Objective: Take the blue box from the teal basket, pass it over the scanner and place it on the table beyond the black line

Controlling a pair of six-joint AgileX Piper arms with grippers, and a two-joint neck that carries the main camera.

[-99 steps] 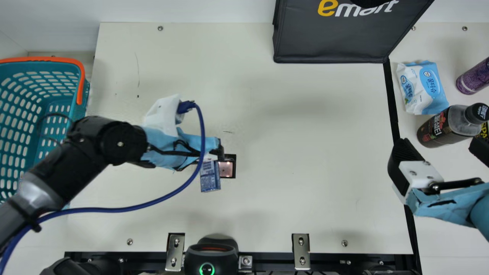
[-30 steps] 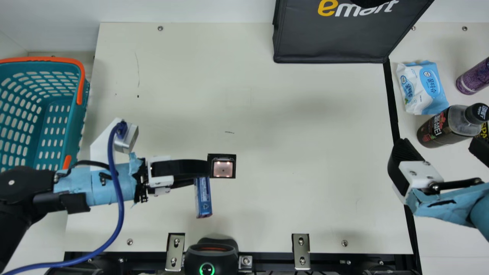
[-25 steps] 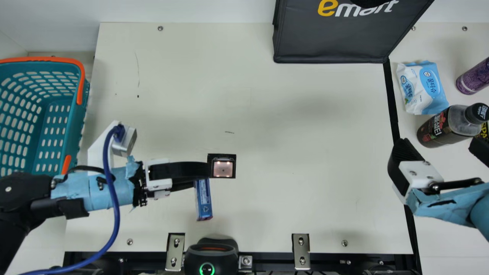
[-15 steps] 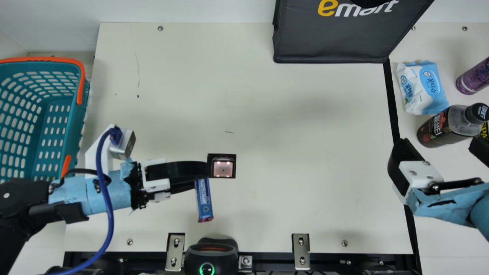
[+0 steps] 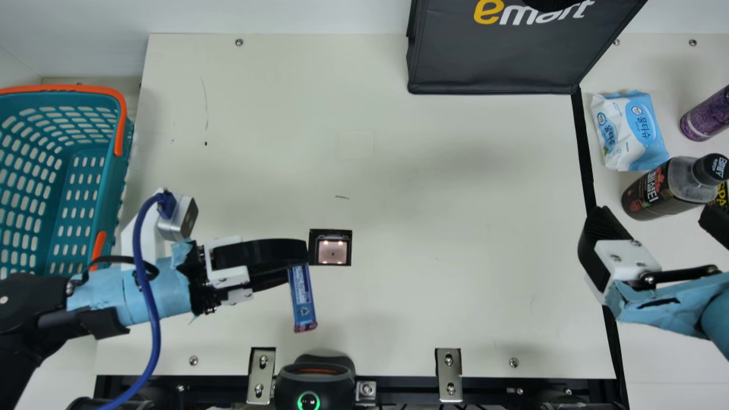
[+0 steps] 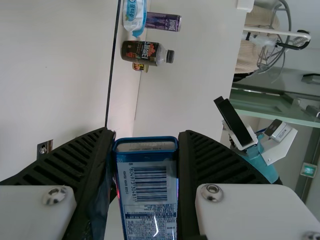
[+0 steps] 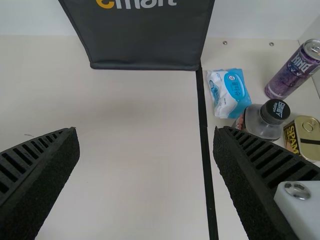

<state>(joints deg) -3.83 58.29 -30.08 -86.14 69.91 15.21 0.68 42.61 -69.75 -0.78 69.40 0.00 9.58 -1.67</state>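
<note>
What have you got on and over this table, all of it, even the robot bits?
Table: one, cream, underneath
Basket: one, teal, left
Blue box: one, between left gripper's fingers
Scanner: one, black-framed, in tabletop
Device: one, black, near edge
Brackets: two, silver, near edge
Bag: one, black, far edge
Line: one, black, right
Beyond it, one each: white-blue pack, dark bottle, purple can, yellow tin
Grippers: two, black-fingered; left, right
</note>
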